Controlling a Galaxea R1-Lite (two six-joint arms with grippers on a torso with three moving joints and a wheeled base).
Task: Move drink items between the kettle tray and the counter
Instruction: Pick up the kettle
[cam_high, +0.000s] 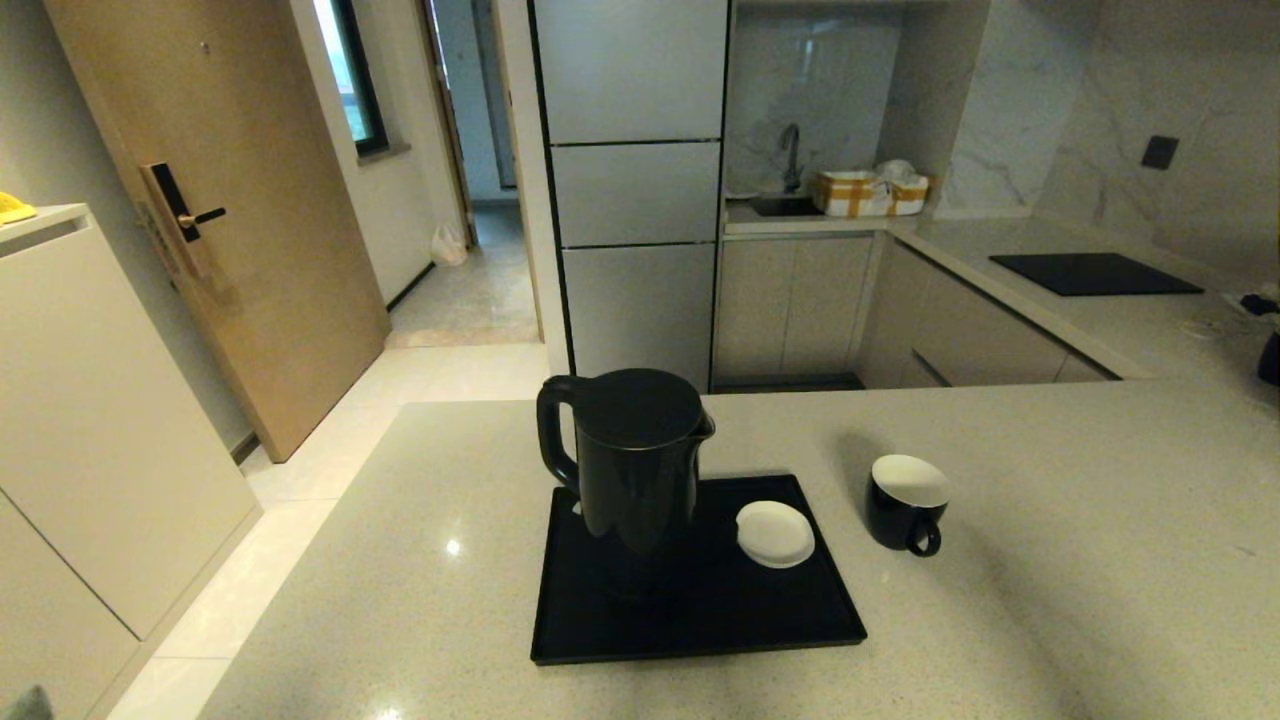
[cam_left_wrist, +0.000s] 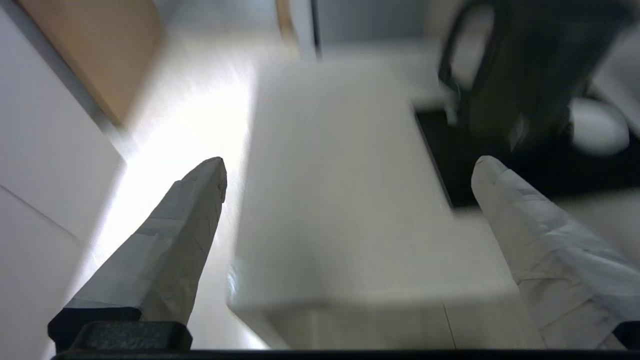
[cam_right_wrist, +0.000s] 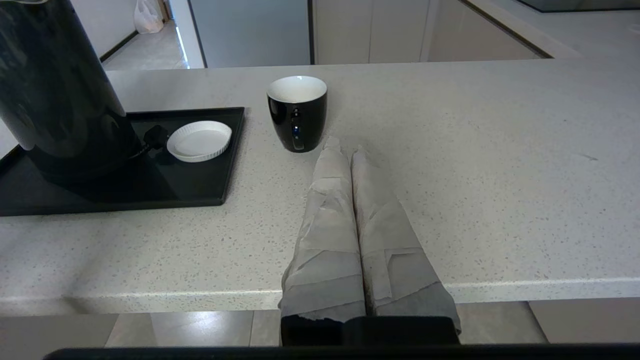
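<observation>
Now your left gripper (cam_left_wrist: 347, 165) hangs spread wide off the counter (cam_high: 1050, 600) edge, right gripper (cam_right_wrist: 345, 147) clenched empty. Kettle (cam_high: 630, 460) stands on the tray (cam_high: 700, 620), cup (cam_high: 905, 500) beside it. Come in low and you'll likely clip the rim or topple that tall kettle.

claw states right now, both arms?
Left claw: open wide, empty, near the counter's edge, kettle ahead.
Right claw: shut, empty, short of the cup.
</observation>
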